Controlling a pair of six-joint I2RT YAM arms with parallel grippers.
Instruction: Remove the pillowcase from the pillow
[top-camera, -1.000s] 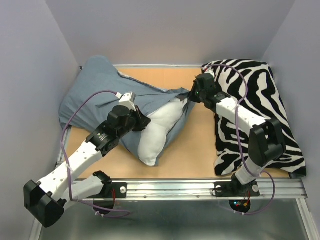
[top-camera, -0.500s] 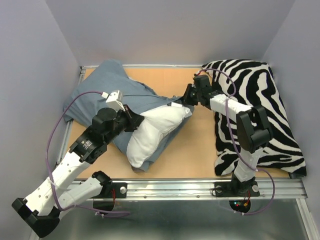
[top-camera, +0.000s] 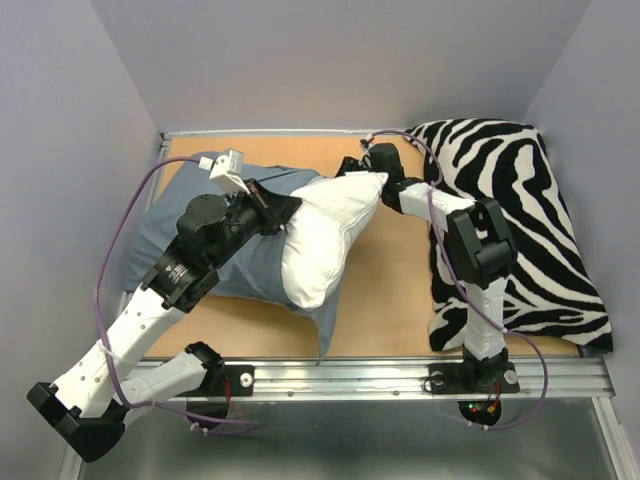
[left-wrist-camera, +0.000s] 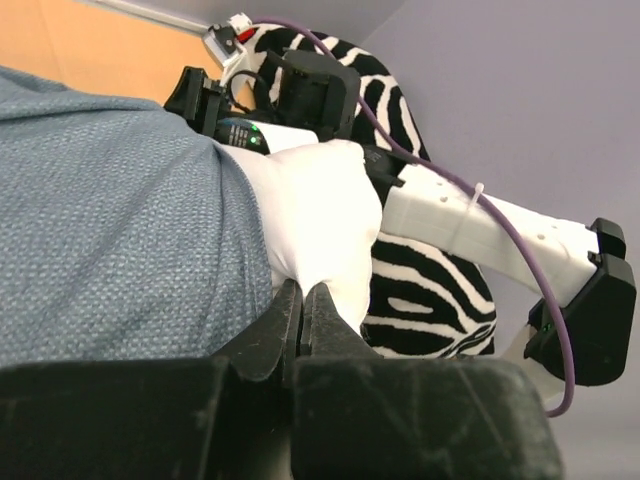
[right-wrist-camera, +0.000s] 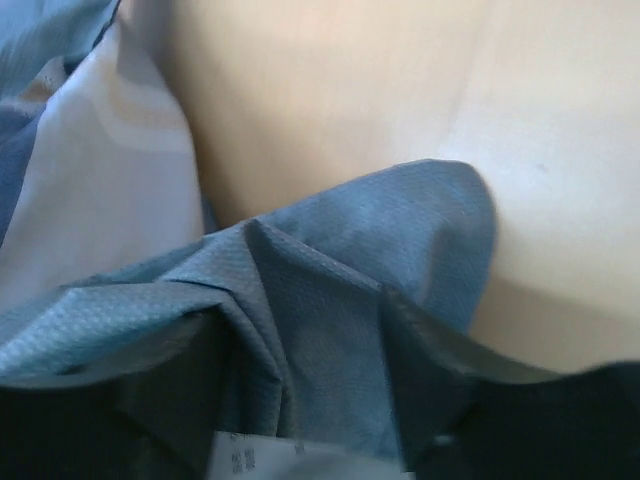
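Note:
The slate-blue pillowcase (top-camera: 185, 265) lies bunched at the left of the table. The white pillow (top-camera: 328, 232) sticks far out of it towards the back middle. My left gripper (top-camera: 292, 208) is shut on a pinch of the pillow (left-wrist-camera: 320, 220) right where the pillowcase (left-wrist-camera: 110, 220) ends; its tips (left-wrist-camera: 303, 297) meet with no gap. My right gripper (top-camera: 358, 165) sits at the pillow's far corner. In the right wrist view its dark fingers (right-wrist-camera: 545, 425) stand wide apart, and a loose fold of pillowcase (right-wrist-camera: 340, 300) lies between them (right-wrist-camera: 330, 435).
A zebra-striped cushion (top-camera: 525, 200) fills the right side of the table, with the right arm's elbow (top-camera: 480, 240) over its left edge. Bare wood (top-camera: 390, 290) shows between pillow and cushion. Grey walls close in on three sides, and a metal rail (top-camera: 400, 378) runs along the front.
The left gripper swung towards the back with the pillow, and more white is out of the case. The right gripper moved left and its jaws spread apart.

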